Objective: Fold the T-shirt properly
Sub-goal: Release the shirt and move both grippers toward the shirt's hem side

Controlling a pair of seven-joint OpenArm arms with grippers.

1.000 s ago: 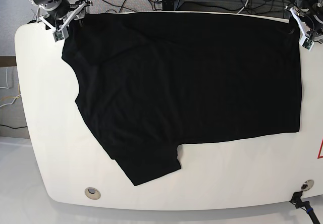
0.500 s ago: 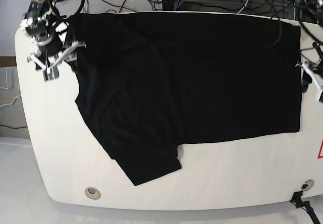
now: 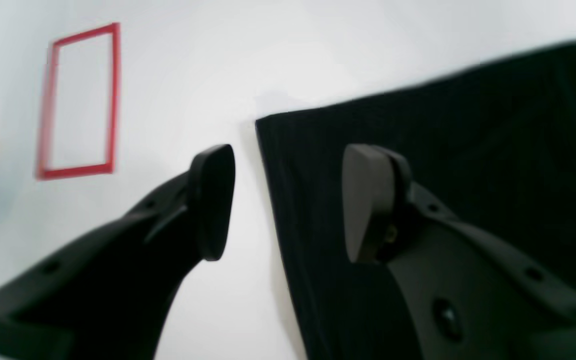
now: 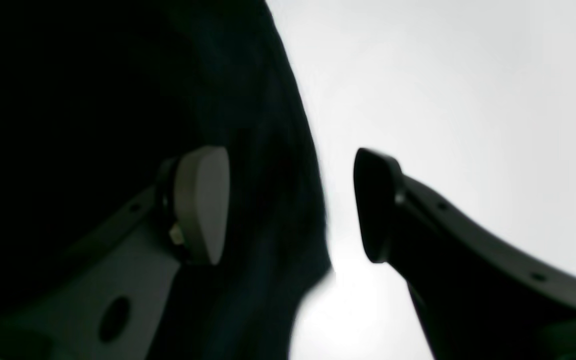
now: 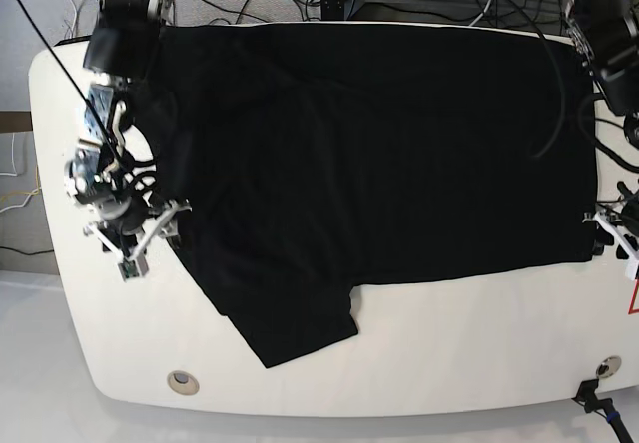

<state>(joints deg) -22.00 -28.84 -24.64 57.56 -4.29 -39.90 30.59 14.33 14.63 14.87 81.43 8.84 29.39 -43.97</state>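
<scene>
While the T-shirt (image 5: 379,154) lies spread flat and plain side up on the white table (image 5: 479,353), you can see that no fold is made yet, so almost the whole task is left. One sleeve sticks out toward the front edge of the table.

Your left gripper (image 3: 288,200) has its jaws apart and holds nothing. The straight side edge of the cloth runs between the two jaws; one pad is above the bare table, the other above the black fabric. The corner of the cloth is just beyond the tips. Outside the jaw on the table side there is free room, with only a red rectangle mark (image 3: 80,102) farther away.

Your right gripper (image 4: 290,205) is also open and empty. The curved edge of the shirt passes between its jaws, with the fabric on one side and clear table on the other. Both wrist views are blurred, so I cannot tell how high the tips are above the cloth.
</scene>
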